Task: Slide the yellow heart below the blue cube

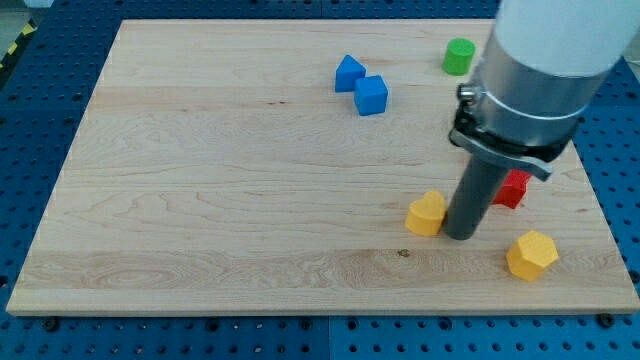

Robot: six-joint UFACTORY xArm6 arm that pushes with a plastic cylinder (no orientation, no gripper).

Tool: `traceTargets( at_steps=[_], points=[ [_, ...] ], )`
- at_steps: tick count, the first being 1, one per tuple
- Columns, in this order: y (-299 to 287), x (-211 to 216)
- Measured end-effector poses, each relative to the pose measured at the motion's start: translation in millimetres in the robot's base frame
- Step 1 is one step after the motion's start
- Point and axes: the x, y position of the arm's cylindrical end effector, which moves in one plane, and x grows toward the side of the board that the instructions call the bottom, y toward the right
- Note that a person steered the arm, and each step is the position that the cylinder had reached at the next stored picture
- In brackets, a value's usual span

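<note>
Camera view, 2 blue blocks point(360, 85), 2 yellow point(427, 213), 1 green point(459, 56), 1 red point(514, 189)

A pale wooden board point(220, 200) with fine grain lies flat, filling most of the view. Around it on every side runs a blue surface point(40, 110) dotted with small holes (evenly spaced rows). The light is bright and even.

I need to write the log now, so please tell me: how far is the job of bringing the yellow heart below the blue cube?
Done: nothing visible yet; the yellow heart lies far toward the view's bottom and right of the blue cube. In hand: my tip stands right beside the heart, on its right side. Left: push the heart toward the view's left and up until it sits just under the cube.
</note>
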Motion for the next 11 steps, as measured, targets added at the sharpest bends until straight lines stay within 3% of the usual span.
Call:
traceTargets(
  at_steps=[3,6,11],
  points=[
    [-2,26],
    [-43,-4],
    [-55,-84]
  ],
)
